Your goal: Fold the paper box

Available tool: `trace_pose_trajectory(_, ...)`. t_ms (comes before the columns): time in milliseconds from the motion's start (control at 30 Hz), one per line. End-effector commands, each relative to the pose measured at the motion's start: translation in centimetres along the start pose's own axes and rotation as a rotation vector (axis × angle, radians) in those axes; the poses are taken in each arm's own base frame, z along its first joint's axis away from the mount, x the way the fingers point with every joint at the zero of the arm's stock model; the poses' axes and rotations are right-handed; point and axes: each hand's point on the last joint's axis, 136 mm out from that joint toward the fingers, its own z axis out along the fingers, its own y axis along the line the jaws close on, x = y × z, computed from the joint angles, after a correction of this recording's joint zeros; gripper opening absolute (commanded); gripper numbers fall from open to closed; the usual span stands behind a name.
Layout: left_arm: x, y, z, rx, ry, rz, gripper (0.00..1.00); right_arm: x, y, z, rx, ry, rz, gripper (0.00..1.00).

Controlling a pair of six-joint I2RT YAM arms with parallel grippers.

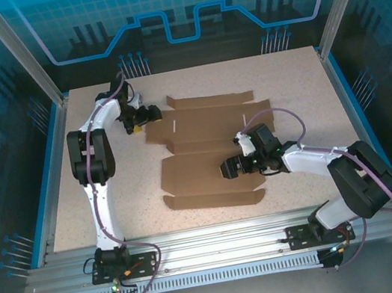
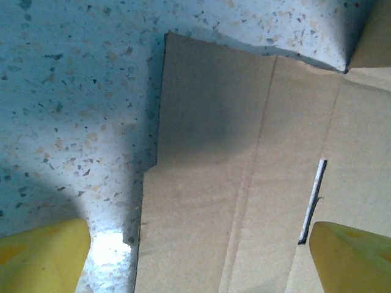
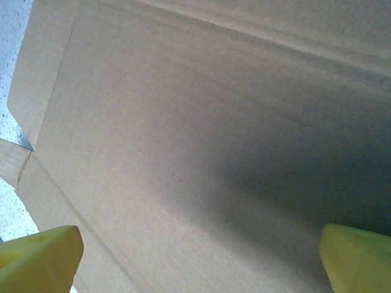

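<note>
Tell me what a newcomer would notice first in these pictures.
An unfolded brown paper box sprawls across the middle of the speckled table. The left gripper hangs open over its far-left edge, beside a narrow slot, and the right gripper hangs open over its near panel.

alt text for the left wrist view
A flat brown paper box sheet lies on a speckled table, its stepped left edge and a narrow slot in view. The left gripper holds its yellow fingertips apart at the bottom corners.
</note>
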Motion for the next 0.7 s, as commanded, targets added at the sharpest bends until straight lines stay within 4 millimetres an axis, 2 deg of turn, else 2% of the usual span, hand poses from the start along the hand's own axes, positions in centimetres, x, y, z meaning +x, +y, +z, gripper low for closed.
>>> trace_pose_trajectory(0, 0.6, -0.7, 0.1, 0.053, 0.050, 0.005, 0.91, -1.1, 0.6, 0.0, -0.053, -0.020, 0.014, 1.00)
trace_pose_trajectory(200, 1.0, -1.0, 0.4, 0.079, 0.085, 0.002, 0.90, -1.6, 0.7, 0.2, -0.067, -0.023, 0.029, 1.00)
trace_pose_trajectory(567, 0.5, -1.8, 0.3, 0.114, 0.074, -0.032, 0.89, -2.3, 0.6, 0.5, -0.072, -0.033, 0.040, 1.00)
trace_pose_trajectory(667, 0.6, -1.6, 0.3, 0.101, 0.076, -0.037, 0.89, -2.6, 1.3, 0.4, -0.098, -0.040, 0.045, 1.00)
